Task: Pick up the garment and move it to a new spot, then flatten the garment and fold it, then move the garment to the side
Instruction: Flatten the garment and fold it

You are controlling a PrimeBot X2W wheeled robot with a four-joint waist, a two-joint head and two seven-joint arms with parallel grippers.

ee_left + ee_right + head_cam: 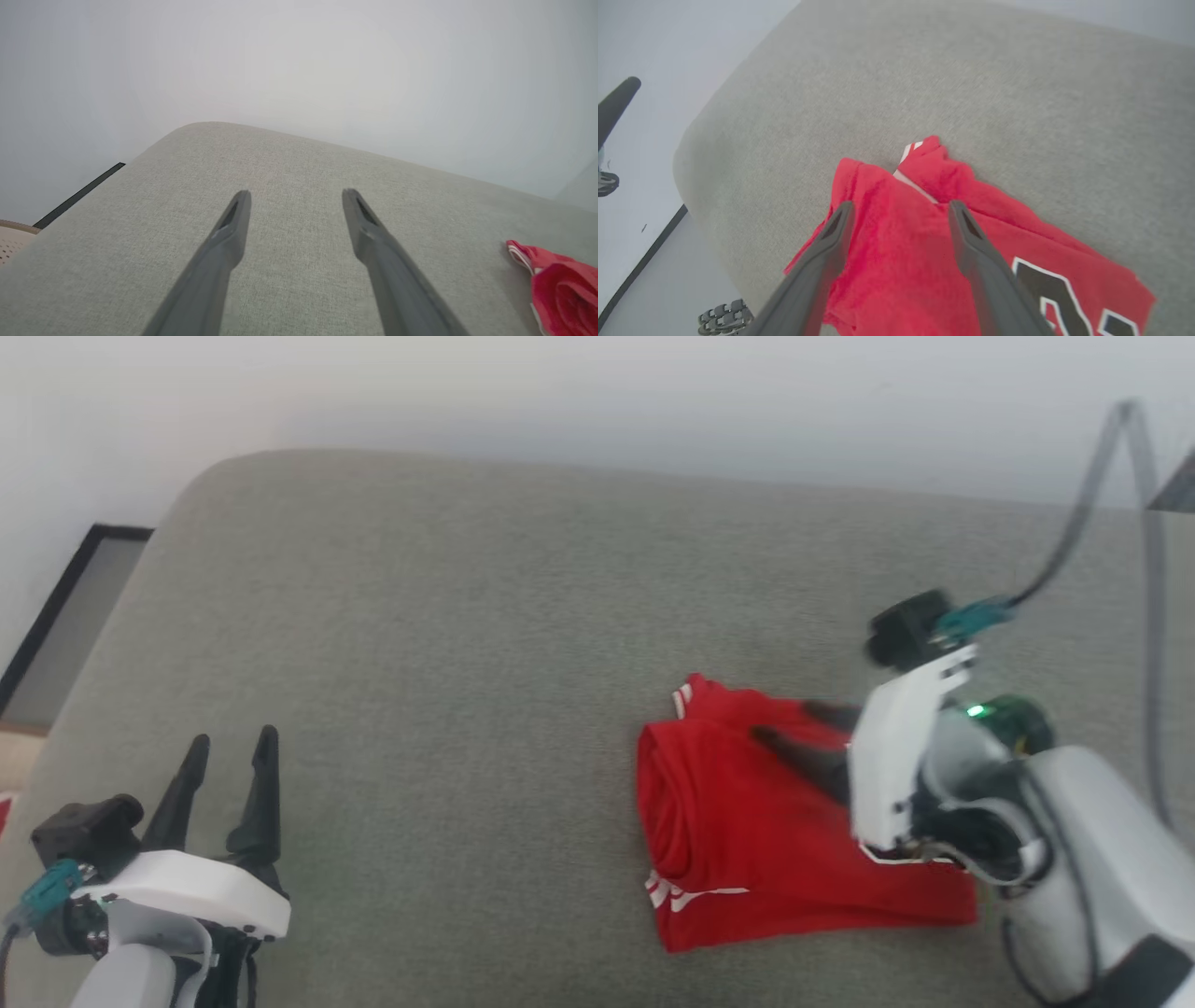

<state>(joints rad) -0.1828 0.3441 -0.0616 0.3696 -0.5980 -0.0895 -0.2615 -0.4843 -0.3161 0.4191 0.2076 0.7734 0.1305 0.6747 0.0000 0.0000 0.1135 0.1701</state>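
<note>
Right end effector (784, 721) spread, over folded red garment (738, 840)

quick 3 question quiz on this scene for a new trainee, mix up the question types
1. True or false: the left claw is open over the bare grey cushion, apart from the garment.
2. Multiple choice: the right claw is
A. shut on the garment
B. open over the garment
C. open over bare cushion, away from the garment
3. Fill in: in the right wrist view, the print on the garment is black, edged in ____.

Key: 1 true; 2 B; 3 white
</note>
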